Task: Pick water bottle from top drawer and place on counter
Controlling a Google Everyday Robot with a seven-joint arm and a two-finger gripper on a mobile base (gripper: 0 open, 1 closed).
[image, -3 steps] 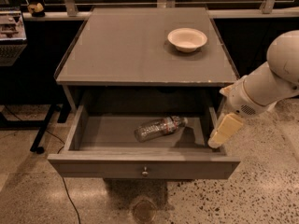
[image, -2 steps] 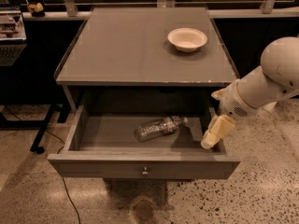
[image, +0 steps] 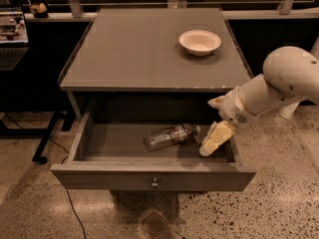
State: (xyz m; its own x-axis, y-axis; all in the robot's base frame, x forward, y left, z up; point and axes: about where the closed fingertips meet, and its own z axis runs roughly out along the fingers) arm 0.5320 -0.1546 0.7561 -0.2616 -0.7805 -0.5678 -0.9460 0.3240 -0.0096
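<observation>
The pincer (image: 210, 145) has slid left inside the top drawer (image: 114, 176), now seemingly just beside the water bottle (image: 167, 137).

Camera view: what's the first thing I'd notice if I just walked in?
Probably the big white robot arm on the right, with its gripper down at the right end of the open top drawer. Just left of it, a clear water bottle lies on its side. A white bowl sits on the counter, back right.

Cream tool (image: 210, 145) in grey top drawer (image: 149, 175)
</observation>
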